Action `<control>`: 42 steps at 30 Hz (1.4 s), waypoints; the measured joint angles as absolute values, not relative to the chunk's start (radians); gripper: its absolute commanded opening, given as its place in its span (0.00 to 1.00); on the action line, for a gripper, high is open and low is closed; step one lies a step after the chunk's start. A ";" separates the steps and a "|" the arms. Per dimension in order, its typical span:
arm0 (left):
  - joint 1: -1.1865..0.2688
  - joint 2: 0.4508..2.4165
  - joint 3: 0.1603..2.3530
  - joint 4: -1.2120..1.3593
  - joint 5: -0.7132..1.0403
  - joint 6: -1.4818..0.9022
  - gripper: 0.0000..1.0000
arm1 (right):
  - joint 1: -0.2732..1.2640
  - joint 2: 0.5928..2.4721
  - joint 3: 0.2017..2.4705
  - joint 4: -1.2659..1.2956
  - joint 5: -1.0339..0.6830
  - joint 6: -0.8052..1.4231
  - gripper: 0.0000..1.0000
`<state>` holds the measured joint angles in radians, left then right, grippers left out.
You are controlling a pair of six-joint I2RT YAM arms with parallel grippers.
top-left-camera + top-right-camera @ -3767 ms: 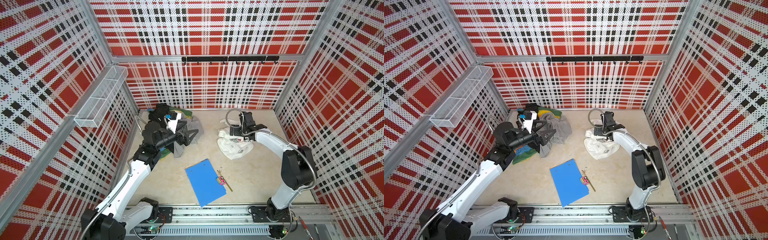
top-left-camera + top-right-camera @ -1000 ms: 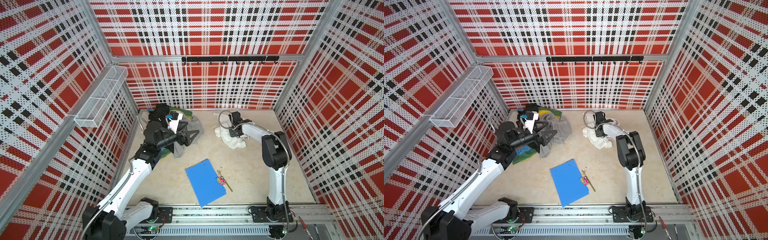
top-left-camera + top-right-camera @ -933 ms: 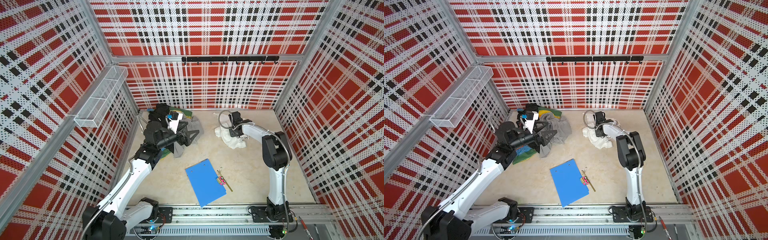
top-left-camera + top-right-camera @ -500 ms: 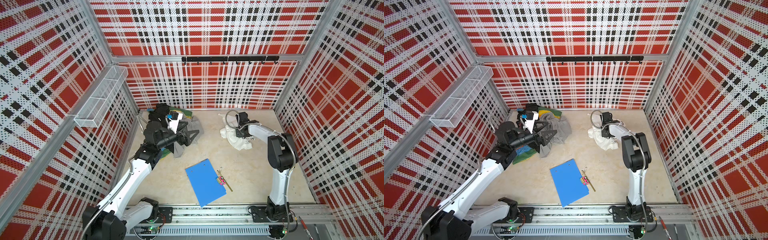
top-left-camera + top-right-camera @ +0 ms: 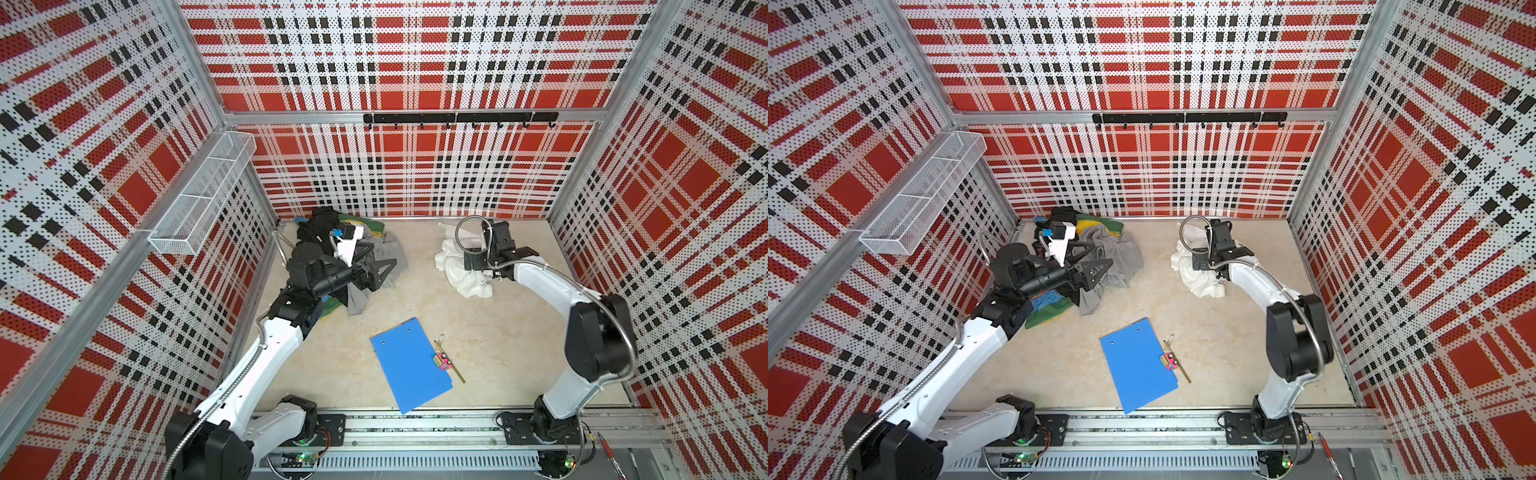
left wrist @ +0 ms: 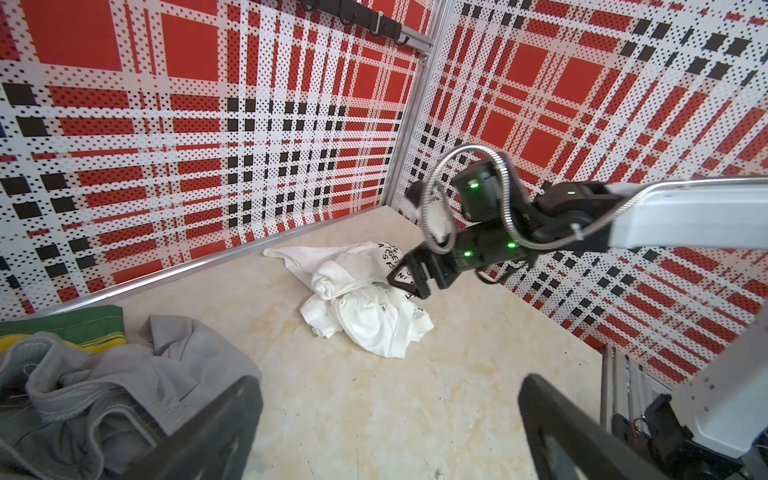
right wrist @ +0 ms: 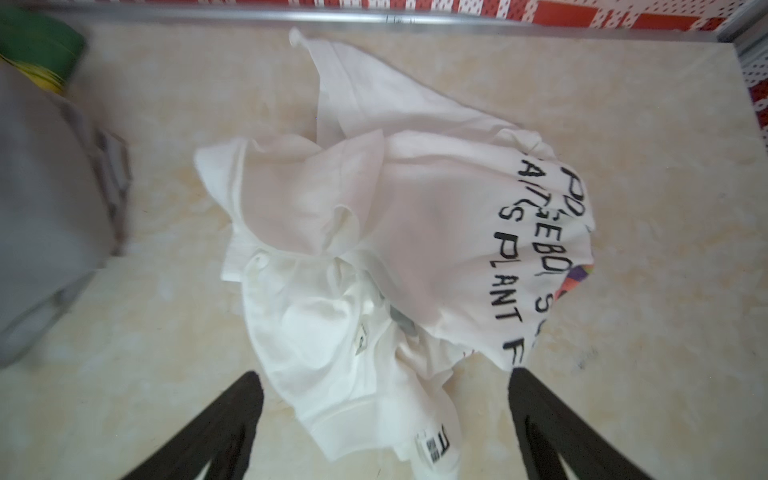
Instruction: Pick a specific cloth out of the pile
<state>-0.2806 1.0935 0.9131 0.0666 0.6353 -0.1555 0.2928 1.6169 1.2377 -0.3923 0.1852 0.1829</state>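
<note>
The cloth (image 5: 451, 262) (image 5: 1200, 282) (image 7: 374, 249), a white T-shirt with black lettering and a bit of colourful print, lies crumpled on the table at the back right, apart from the pile. My right gripper (image 5: 482, 270) (image 5: 1209, 269) (image 7: 386, 380) stands open just above it, its fingers straddling the shirt's hem and label without pinching it. The pile (image 5: 374, 253) (image 5: 1117, 253) of grey, black and green-yellow garments sits at the back left. My left gripper (image 5: 380, 258) (image 6: 388, 386) hovers open over the pile's grey garment (image 6: 104, 382) and holds nothing.
A blue clipboard (image 5: 409, 363) lies near the table's front middle, with a thin ruler and a small pink item (image 5: 444, 362) at its right edge. A wire basket (image 5: 199, 195) hangs on the left wall. A black hook rail (image 5: 457, 118) runs along the back wall.
My right gripper has opened and let go of the white cloth after carrying it a little toward the back. The left arm has not moved.
</note>
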 measured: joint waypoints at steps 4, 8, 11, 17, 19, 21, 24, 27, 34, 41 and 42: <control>-0.281 1.093 0.905 0.067 0.606 -0.149 0.99 | 0.293 1.408 1.141 -0.342 0.185 0.188 1.00; -0.283 1.092 0.898 0.055 0.532 -0.149 0.99 | 0.292 1.243 1.041 -0.292 0.186 0.184 1.00; -0.283 1.071 0.862 0.052 0.453 -0.158 0.99 | 0.292 1.088 0.899 -0.221 0.183 0.183 1.00; -0.283 0.988 0.724 0.036 0.278 -0.185 0.99 | 0.292 0.791 0.554 0.002 0.199 0.165 1.00; -0.283 0.959 0.675 0.036 0.197 -0.198 0.99 | 0.292 0.735 0.466 0.058 0.202 0.149 1.00; -0.283 0.935 0.620 0.049 0.121 -0.200 0.99 | 0.292 0.709 0.408 0.096 0.199 0.133 1.00; -0.283 0.912 0.527 0.091 0.033 -0.192 0.99 | 0.292 0.700 0.365 0.126 0.202 0.118 1.00; -0.283 0.915 0.445 0.133 -0.052 -0.160 0.99 | 0.292 0.700 0.348 0.147 0.215 0.110 1.00; -0.210 1.064 0.338 0.388 -0.185 -0.038 0.99 | 0.292 0.724 0.325 0.198 0.252 0.095 1.00; -0.115 1.315 0.296 0.737 -0.199 0.045 0.99 | 0.278 0.800 0.257 0.310 0.302 0.071 1.00; -0.105 1.347 0.296 0.783 -0.189 0.047 0.99 | 0.270 0.819 0.253 0.315 0.311 0.068 1.00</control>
